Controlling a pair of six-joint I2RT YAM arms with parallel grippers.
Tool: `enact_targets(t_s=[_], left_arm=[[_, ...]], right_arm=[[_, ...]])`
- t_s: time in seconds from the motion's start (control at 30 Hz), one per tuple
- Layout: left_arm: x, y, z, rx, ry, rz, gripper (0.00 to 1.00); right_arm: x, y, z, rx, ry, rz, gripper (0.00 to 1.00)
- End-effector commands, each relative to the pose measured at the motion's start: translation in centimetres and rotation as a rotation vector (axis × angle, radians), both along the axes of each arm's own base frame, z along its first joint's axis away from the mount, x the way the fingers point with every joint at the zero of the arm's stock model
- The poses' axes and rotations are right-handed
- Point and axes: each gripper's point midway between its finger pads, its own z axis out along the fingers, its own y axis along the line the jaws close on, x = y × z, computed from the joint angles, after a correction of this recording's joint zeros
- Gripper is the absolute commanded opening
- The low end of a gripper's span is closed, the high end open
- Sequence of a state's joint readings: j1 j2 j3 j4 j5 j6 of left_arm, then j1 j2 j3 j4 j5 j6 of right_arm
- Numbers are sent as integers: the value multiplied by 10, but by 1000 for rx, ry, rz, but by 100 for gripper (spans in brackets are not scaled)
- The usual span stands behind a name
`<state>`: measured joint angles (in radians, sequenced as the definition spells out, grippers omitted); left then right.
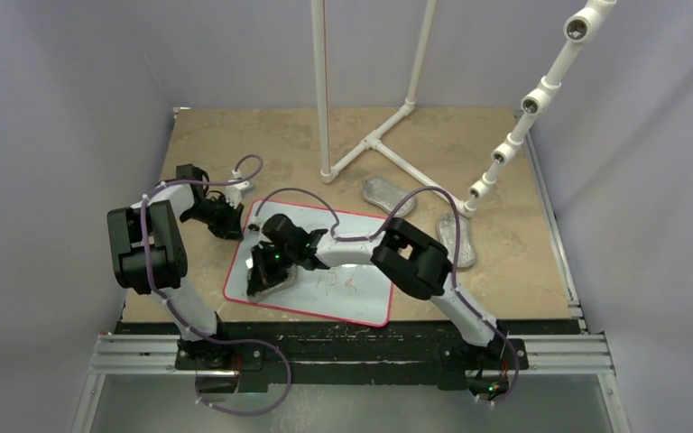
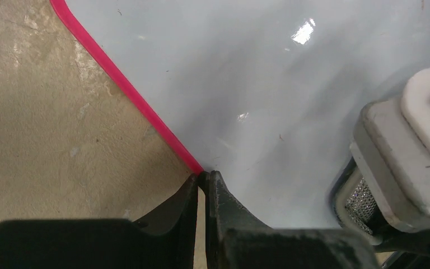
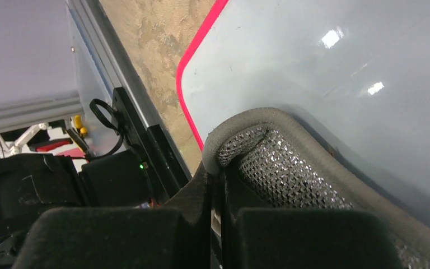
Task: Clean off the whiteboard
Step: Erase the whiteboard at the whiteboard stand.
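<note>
**Left tool clamps the whiteboard's rim, right tool holds a mesh pad on it**

The whiteboard [image 1: 302, 296] lies flat on the table [image 1: 226, 144], a little skewed, just beyond the two arm bases. All places below are given from this board.

At its left edge, toward the far left corner, sits the left tool [image 2: 203, 180]. Its two dark fingers are pressed almost together. The red rim [image 2: 129, 89] runs straight into the narrow slit between them, so this tool pinches the whiteboard by its edge. Left of the rim, the beige table surface shows.

On the left part of the board is the right tool [image 3: 214, 179]. Its fingers are squeezed on the thick grey border of a silvery mesh pad [image 3: 291, 168]. The pad rests against the glossy white surface, not far from the near left rounded corner. In the left wrist view, the right wrist's white and grey camera housing [image 2: 409, 151] hangs over the board, with a bit of the mesh under it.

Just right of the pad, toward the near edge, there are some thin red scribbles [image 1: 338, 284]. The right arm [image 1: 411, 257] reaches across the right half of the board.

Off the board, one loose oval pad [image 1: 382, 192] lies near the far right corner. A second oval pad [image 1: 457, 236] lies beside the right edge, partly behind the arm. A white pipe frame [image 1: 374, 140] stands beyond the far edge.
</note>
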<state>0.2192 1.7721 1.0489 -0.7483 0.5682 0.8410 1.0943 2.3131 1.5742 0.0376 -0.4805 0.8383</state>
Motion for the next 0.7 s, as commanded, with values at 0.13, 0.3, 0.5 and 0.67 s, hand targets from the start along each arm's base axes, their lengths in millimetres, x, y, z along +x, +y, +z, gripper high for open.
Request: enact_targets(t_s=[0.13, 0.3, 0.5, 0.67], left_arm=[[-44, 17, -29, 124, 144, -66, 0], [-46, 15, -34, 115, 150, -70, 0], [-44, 14, -30, 109, 144, -66, 0], [-44, 15, -27, 117, 141, -66, 0]], right_arm=[[25, -143, -76, -342, 43, -381, 0], [10, -203, -81, -357, 51, -462, 0], [25, -108, -76, -257, 1, -315, 0], [40, -42, -59, -179, 32, -263, 0]])
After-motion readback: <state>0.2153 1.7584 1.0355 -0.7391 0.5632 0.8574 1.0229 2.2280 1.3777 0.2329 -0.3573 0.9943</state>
